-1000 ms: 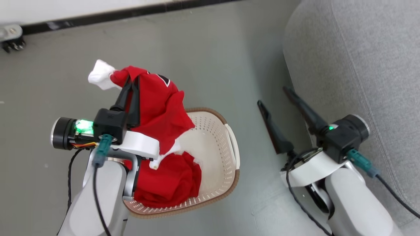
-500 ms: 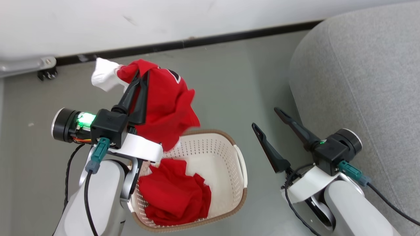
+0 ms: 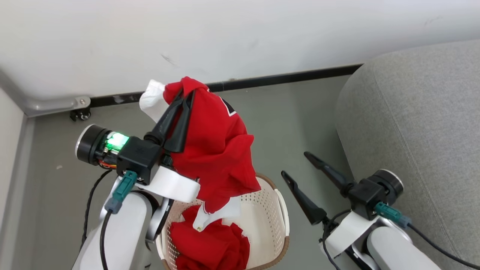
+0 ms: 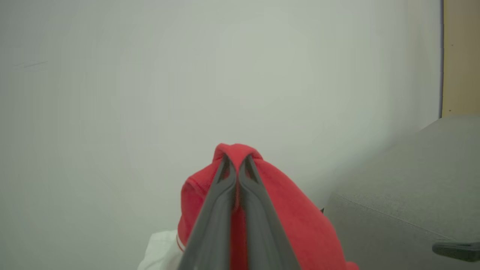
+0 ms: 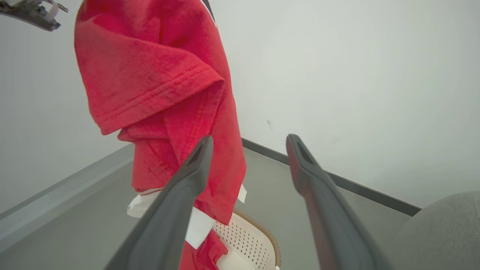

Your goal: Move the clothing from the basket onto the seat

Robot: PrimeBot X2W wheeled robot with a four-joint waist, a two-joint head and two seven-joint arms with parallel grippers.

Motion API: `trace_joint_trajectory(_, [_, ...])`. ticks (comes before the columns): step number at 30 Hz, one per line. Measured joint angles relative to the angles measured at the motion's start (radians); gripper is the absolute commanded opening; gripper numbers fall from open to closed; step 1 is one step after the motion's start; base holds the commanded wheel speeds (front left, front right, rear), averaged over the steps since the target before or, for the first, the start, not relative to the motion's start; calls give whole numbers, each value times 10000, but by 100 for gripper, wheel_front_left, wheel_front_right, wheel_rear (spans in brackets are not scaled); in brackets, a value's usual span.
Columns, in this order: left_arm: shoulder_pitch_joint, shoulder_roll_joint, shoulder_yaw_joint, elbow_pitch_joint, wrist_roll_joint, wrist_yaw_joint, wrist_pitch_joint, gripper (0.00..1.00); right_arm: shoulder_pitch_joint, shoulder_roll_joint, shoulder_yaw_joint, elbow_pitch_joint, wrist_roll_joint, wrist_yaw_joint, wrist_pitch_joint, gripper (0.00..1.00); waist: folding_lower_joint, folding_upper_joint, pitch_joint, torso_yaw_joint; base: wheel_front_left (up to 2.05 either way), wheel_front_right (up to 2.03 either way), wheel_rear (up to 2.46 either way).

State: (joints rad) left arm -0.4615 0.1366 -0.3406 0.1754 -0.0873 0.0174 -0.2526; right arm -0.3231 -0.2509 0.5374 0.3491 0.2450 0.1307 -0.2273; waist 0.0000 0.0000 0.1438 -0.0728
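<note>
Clothing (image 3: 217, 150) hangs pinched in the left jaws above the basket (image 3: 264, 210) at 6 o'clock, with more lying inside. Right jaws stand wide and empty. Carrying step, I judge; next calls for the right jaws to grip the same garment, then the left to release

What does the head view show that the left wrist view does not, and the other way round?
The head view adds: the basket with more red clothing inside it, the grey floor, and a green light on the left arm.
The left wrist view adds: a tan panel at its upper right, and a close look at a red fold pinched between the fingertips.
Both share: the left claw shut on the red garment, the white wall and the grey sofa.
</note>
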Motion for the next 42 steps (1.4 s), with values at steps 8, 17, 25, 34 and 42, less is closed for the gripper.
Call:
trace_joint_trajectory(8, [110, 4, -301, -324, -71, -299, 17, 0, 139, -238, 625, 82, 293, 0, 278, 100, 0, 0, -591, 166, 0, 0, 0])
trace_joint_trajectory(17, [120, -98, -593, -579, -150, -493, 408, 0, 147, -372, 1375, 190, 723, 0, 489, 100, 0, 0, -1093, 347, 0, 0, 0])
trace_joint_trajectory(25, [212, -159, -828, -848, -151, -570, 798, 0, 193, -219, 2174, 134, 1206, 0, 516, 100, -1, 0, -1352, 531, 0, 0, 0])
trace_joint_trajectory(34, [247, -244, -1172, -1381, -184, -763, 1177, 0, 77, -433, 2242, 395, 727, 0, 497, 100, 0, 0, -1557, 744, 0, 0, 0])
trace_joint_trajectory(42, [247, -332, -1465, -1785, -320, -855, 1476, 0, -235, -401, 1810, 727, 422, 0, 247, 100, -1, 0, -1721, 921, 0, 0, 0])
